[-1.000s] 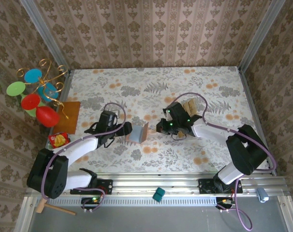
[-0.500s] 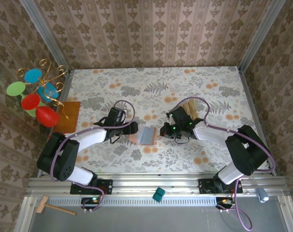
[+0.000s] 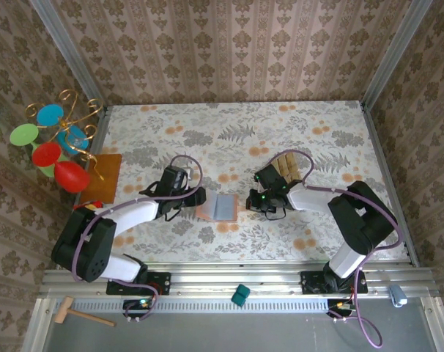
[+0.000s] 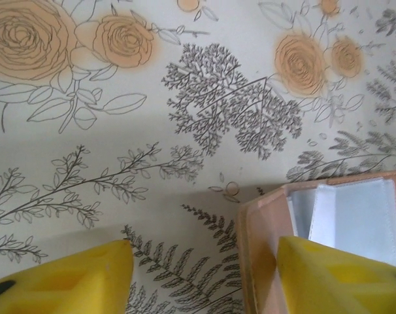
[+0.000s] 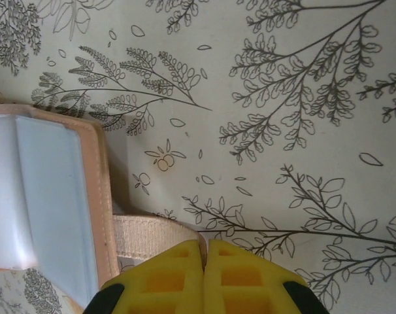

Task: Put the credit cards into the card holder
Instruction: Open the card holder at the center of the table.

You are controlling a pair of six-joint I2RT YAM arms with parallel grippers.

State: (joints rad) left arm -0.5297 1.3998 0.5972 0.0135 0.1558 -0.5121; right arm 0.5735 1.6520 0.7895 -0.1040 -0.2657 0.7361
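Now the card holder lies opened flat on the floral surface. A second ago it stood tented on its edges, and half a second ago it was only partway down. From above, its pale inside with clear pockets faces up, its long axis runs left to right, and its fold runs near to far. The left arm reaches in low from the left and the right arm from the right. The left jaws are at the holder's left edge and the right jaws just off its right edge. The right arm's elbow has swung nearer the middle than before. The credit cards sit in a tan stack just beyond the right wrist, apart from the holder and partly crossed by the arm's cable.

At the left wrist, the left jaws are spread wide. One yellow finger is over bare surface and the other over the holder's open inside, near its tan corner.

At the right wrist, the right jaws are pressed together with no gap between the yellow fingers. Their tips meet the end of a tan strap running out from the holder's edge — whether they pinch it I cannot tell.
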